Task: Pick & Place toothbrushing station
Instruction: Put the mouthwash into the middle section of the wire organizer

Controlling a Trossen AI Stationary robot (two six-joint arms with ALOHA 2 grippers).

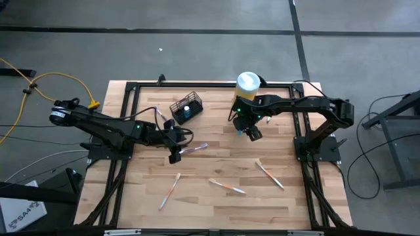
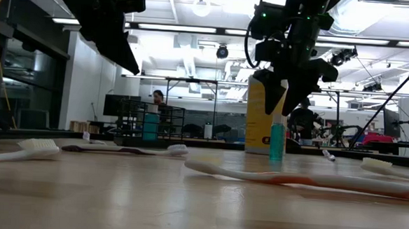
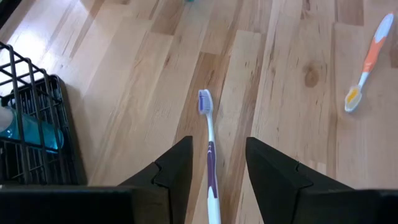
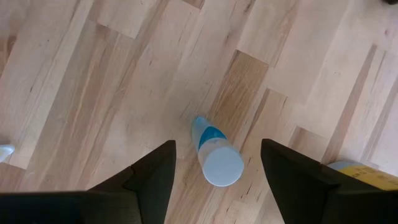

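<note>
Two grippers hung over the wooden table [image 1: 216, 210]. The right gripper [image 4: 214, 171] stood released, jaws wide above an upright teal bottle [image 4: 214, 155] beside the yellow canister [image 1: 247, 85]. The left gripper [image 3: 214, 171] straddled a purple toothbrush [image 3: 209, 143], jaws apart, not clasping it. Near the far edge sat the black wire-mesh holder [image 1: 186, 108], open tabletop around it.
</note>
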